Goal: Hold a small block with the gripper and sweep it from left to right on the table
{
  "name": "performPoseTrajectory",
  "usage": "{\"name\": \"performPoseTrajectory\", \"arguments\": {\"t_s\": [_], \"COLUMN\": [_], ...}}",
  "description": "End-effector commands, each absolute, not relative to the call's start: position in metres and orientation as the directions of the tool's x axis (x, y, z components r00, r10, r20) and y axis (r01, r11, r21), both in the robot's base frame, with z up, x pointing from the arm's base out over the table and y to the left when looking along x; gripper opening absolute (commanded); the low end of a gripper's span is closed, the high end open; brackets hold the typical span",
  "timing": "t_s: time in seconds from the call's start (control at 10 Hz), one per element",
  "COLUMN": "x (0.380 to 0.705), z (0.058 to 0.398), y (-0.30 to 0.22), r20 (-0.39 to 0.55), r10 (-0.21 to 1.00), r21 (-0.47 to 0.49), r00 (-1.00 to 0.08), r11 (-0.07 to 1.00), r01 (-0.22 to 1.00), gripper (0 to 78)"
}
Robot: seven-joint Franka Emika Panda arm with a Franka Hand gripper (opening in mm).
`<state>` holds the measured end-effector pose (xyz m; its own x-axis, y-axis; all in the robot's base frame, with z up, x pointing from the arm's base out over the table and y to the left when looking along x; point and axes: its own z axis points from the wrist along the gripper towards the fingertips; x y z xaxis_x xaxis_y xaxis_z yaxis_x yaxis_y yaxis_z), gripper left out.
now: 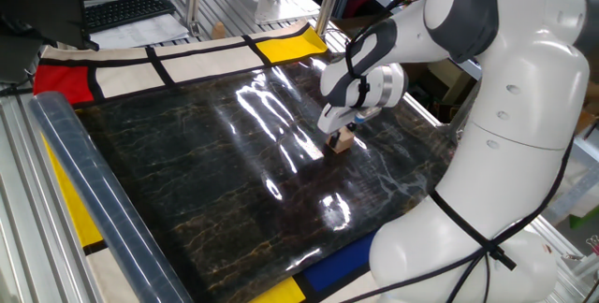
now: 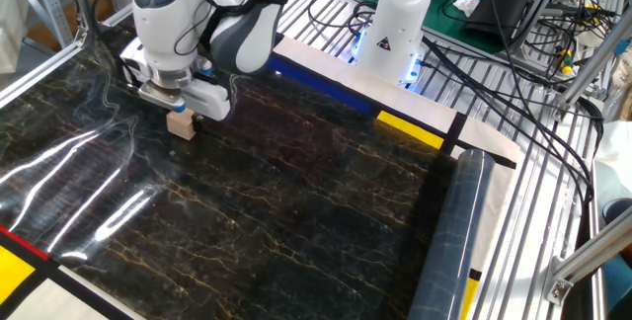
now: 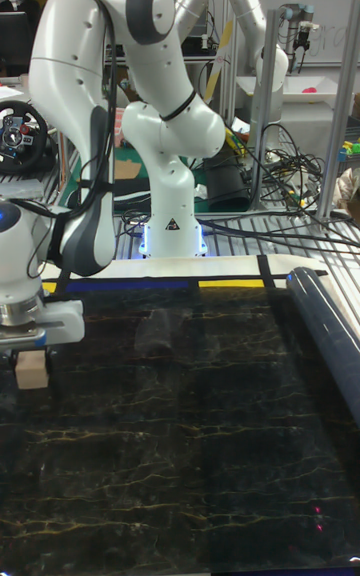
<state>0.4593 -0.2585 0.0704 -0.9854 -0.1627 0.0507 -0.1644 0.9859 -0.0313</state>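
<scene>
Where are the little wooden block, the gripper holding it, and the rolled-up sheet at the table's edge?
block (image 2: 180, 125), the other fixed view, on its front face.
gripper (image 2: 174, 111), the other fixed view, at the fingertips above the block.
roll (image 2: 449, 233), the other fixed view, midway along its length.

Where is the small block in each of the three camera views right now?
One fixed view: small block right of centre, under the gripper.
The other fixed view: upper left, under the gripper.
Tall fixed view: left edge, mid-height, under the gripper.
Shared landmark: the clear roll along the table edge.
</scene>
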Motion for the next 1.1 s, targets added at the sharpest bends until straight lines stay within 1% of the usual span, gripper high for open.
{"name": "performPoseTrajectory", "arguments": {"t_s": [0.1,0.3,0.5,0.6,0.7,1.0,1.1], "x": [0.456,0.452,0.445,0.444,0.437,0.443,0.444], "z": [0.065,0.07,0.065,0.065,0.066,0.088,0.089], "y": [-0.247,-0.224,-0.195,-0.193,-0.17,-0.163,-0.164], "r20": [0.043,0.05,0.046,0.046,0.045,0.064,0.064], "r10": [-0.15,-0.127,-0.101,-0.098,-0.083,-0.076,-0.076], "r21": [-0.015,-0.009,-0.006,-0.006,-0.006,-0.005,-0.006], "r00": [-0.988,-0.991,-0.994,-0.994,-0.996,-0.995,-0.995], "r11": [0.988,0.992,0.995,0.995,0.997,0.997,0.997], "r01": [-0.151,-0.128,-0.102,-0.099,-0.083,-0.077,-0.077], "gripper": [1.1,1.1,1.1,1.1,1.1,1.1,1.1]}}
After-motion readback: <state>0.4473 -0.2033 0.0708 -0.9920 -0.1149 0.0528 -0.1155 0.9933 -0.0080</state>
